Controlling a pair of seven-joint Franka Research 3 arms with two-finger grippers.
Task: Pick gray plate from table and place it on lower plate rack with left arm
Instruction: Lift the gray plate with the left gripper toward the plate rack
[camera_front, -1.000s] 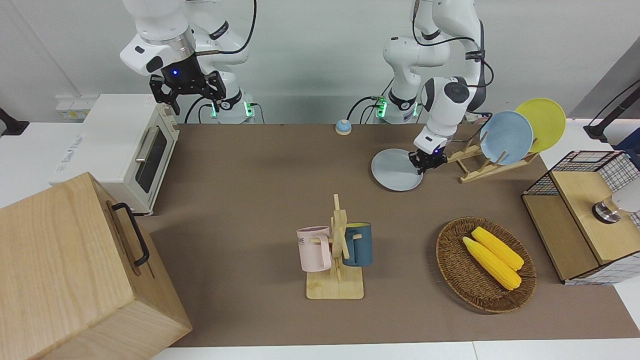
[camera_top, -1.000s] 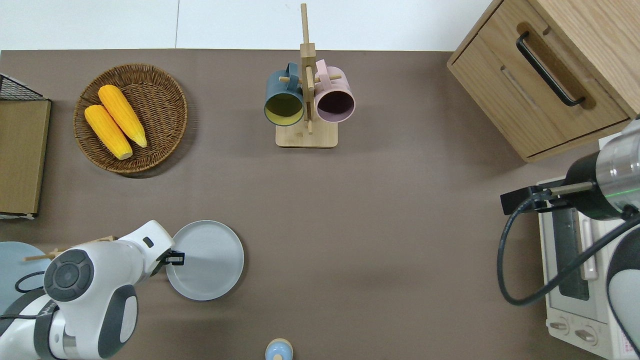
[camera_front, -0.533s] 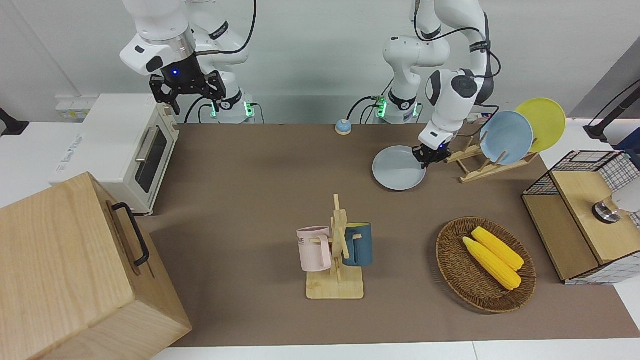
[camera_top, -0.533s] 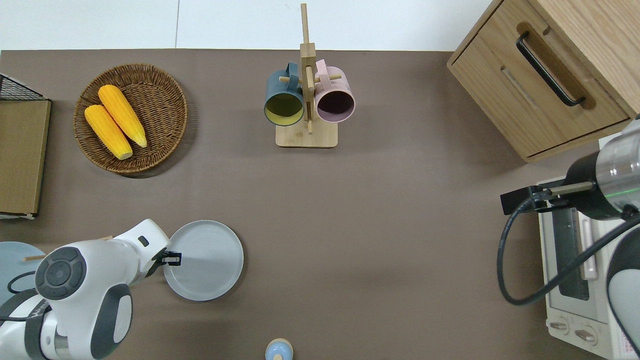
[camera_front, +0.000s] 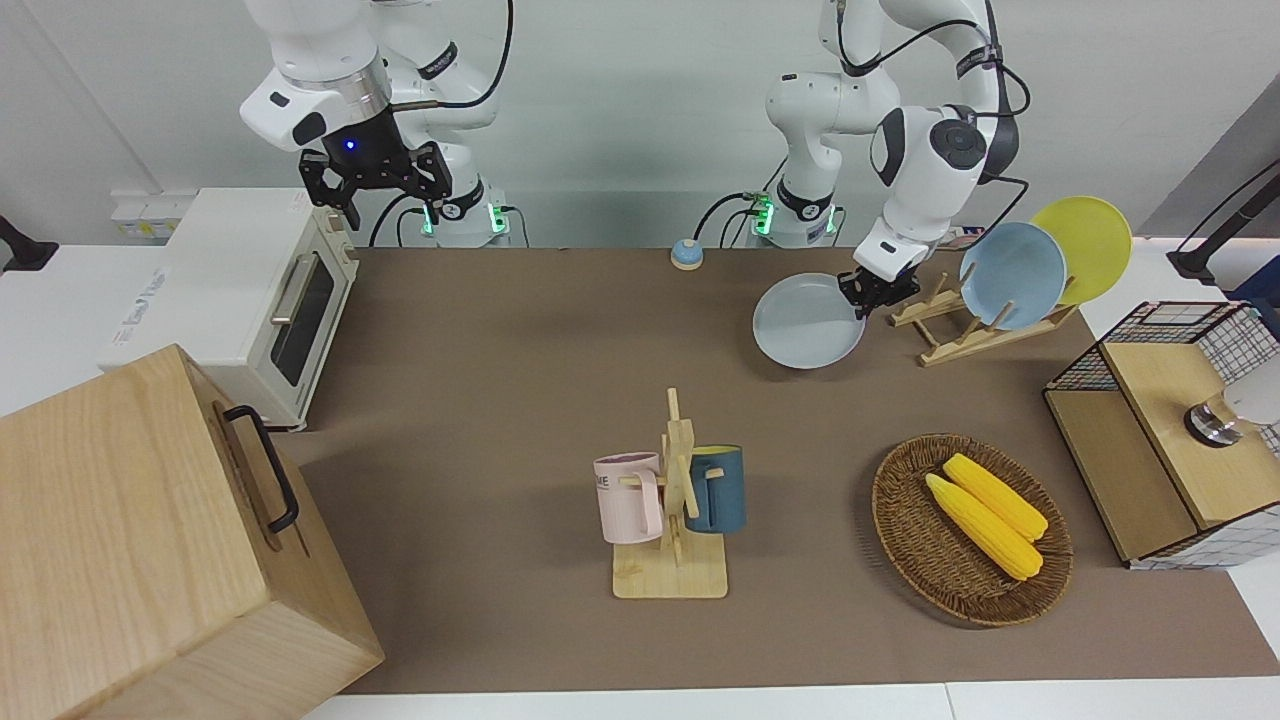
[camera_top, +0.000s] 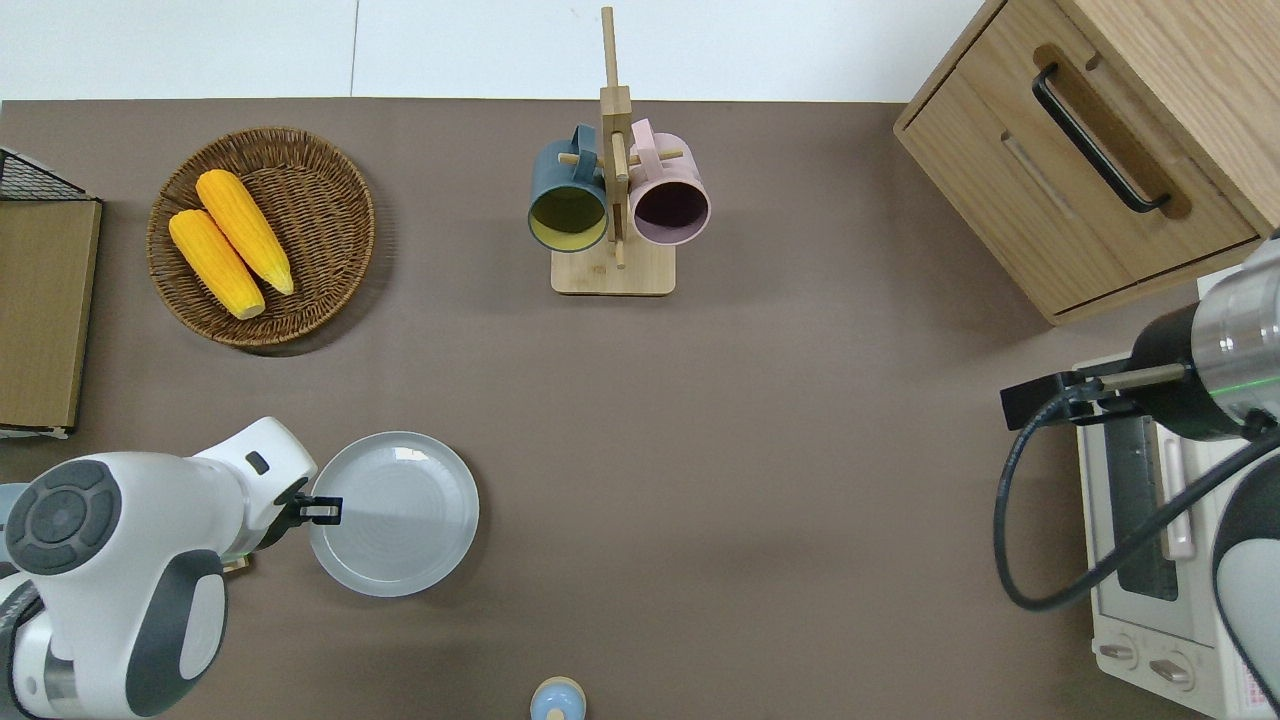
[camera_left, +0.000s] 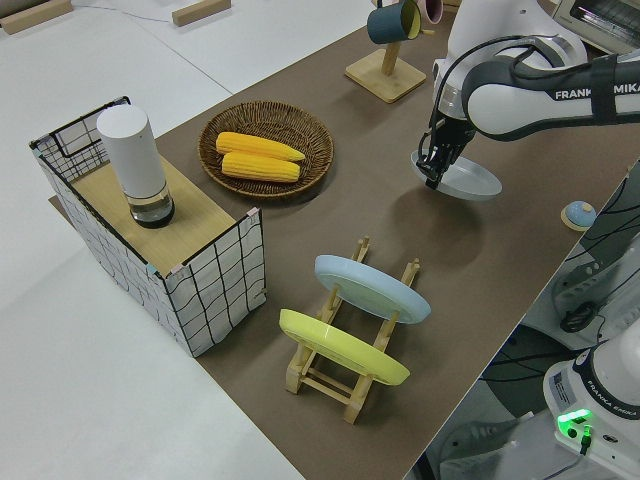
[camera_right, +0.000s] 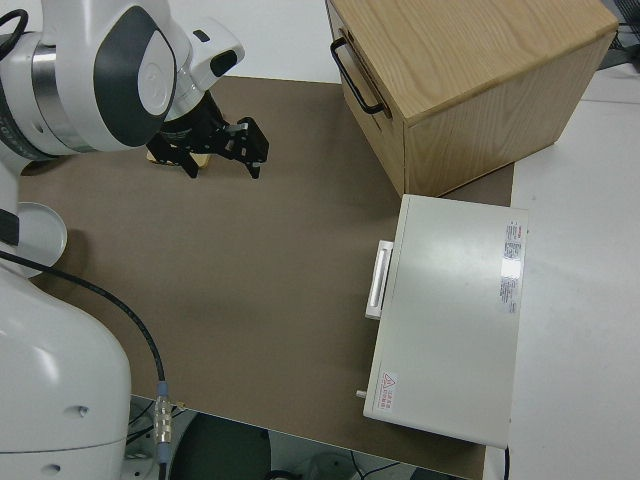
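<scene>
Left gripper (camera_front: 868, 292): clamped on the rim of the gray plate (camera_front: 808, 322), at the edge toward the left arm's end of the bench; in the overhead view it sits at (camera_top: 318, 511) over the brown mat.
Gray plate: lifted clear of the bench (camera_front: 520, 400), roughly level with a slight tilt, its shadow on the mat below; the left side view shows it hanging at (camera_left: 462, 178) under the left gripper (camera_left: 434, 172).
Change from a second ago: then the plate lay flat on the mat with the left gripper low at its edge; half a second ago it had begun to rise; now it is higher still, and in the overhead view it has shifted a little toward the left arm's end.
Left arm (camera_front: 935, 150): wrist and elbow are raised higher than before.
Lower plate rack (camera_front: 960, 325): just beside the held plate, toward the left arm's end; the plate is not yet on it.
Rack contents: a sky-blue plate (camera_front: 1012, 274) and a yellow plate (camera_front: 1085, 245) stand tilted in the slots, unchanged.
Right arm (camera_front: 330, 70): parked; right gripper (camera_front: 370, 180) has its fingers spread apart, same as before.
Elsewhere: mug stand (camera_front: 675, 520), corn basket (camera_front: 968, 528), toaster oven (camera_front: 250, 290) and wooden cabinet (camera_front: 150, 540) are unmoved.
</scene>
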